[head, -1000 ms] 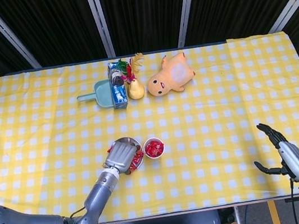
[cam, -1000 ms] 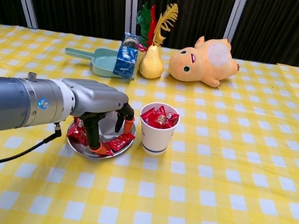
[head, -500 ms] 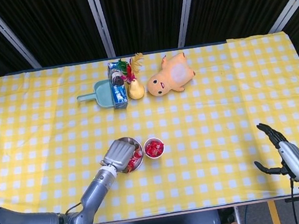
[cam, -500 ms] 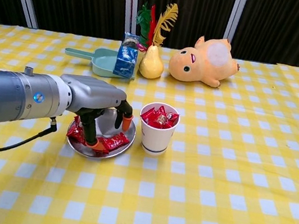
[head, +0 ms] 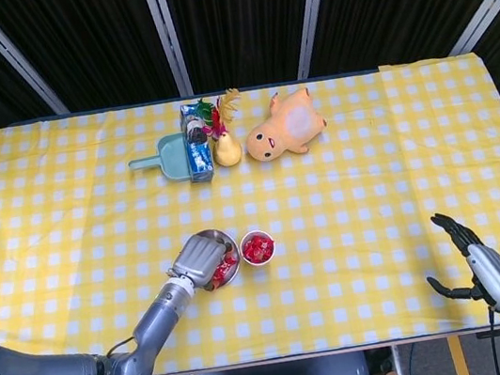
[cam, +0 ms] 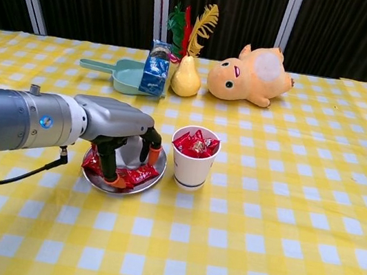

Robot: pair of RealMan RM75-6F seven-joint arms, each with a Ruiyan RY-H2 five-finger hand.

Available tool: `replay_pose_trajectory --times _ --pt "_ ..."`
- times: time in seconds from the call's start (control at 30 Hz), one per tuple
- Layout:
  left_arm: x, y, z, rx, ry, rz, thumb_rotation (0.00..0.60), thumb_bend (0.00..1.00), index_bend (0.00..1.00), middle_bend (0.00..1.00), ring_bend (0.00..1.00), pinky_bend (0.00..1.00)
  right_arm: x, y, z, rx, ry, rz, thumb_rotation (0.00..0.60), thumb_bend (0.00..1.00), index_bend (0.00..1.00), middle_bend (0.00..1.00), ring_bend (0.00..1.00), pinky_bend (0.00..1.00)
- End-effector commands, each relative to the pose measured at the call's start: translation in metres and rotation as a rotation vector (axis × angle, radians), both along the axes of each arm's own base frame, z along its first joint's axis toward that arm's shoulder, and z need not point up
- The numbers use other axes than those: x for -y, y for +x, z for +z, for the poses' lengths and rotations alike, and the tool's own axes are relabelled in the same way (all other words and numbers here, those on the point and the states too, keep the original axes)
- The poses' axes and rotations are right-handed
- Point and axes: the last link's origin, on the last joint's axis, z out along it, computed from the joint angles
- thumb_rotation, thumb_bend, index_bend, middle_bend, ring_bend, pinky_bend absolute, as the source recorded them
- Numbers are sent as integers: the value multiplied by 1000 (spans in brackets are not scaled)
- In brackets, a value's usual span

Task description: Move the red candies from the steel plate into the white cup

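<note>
Candies in red wrappers [cam: 130, 173] are lying directly beneath the left hand [cam: 118, 129], inside the shallow round steel plate [cam: 155, 177]. The hand is hovering palm-down over that plate with its fingers [cam: 155, 149] curling downward, the orange-tipped ends reaching among the wrappers; whether any candy is actually being pinched cannot be told from either view. Just to the right of this hand the white paper cup [cam: 191, 167] is standing upright beside the plate, already heaped with more red candies [cam: 194, 143]. Well away, at the near right corner of the yellow checked tablecloth [head: 375, 196], the right hand [head: 466, 260] is hanging with fingers spread apart and nothing in it.
</note>
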Motion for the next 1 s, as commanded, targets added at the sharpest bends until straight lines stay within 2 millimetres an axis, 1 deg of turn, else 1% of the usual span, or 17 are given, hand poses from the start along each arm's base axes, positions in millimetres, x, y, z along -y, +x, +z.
replay_pose_trajectory --times 0.03,0.27,0.4,0.6,0.73,1.0 --pt "-1 2 -1 -1 0 -1 600 270 351 347 832 901 8 5 4 4 -3 3 600 362 0 0 0 1" --pt "1 -1 -7 -13 -3 4 600 276 411 440 832 901 6 4 3 0 1 -4 600 362 0 0 0 1" --pt "1 -1 -9 -20 0 8 600 281 440 474 832 901 7 5 4 1 -1 -3 600 362 0 0 0 1" --pt "1 -5 -10 -35 5 16 600 362 508 555 832 901 7 5 4 2 0 -3 600 362 0 0 0 1" --pt "-1 -4 -7 -28 22 15 600 376 527 592 833 901 7 5 4 1 -1 -3 600 362 0 0 0 1" --pt "-10 7 9 17 67 12 600 376 534 600 833 901 7 5 4 2 -2 -4 600 361 0 0 0 1"
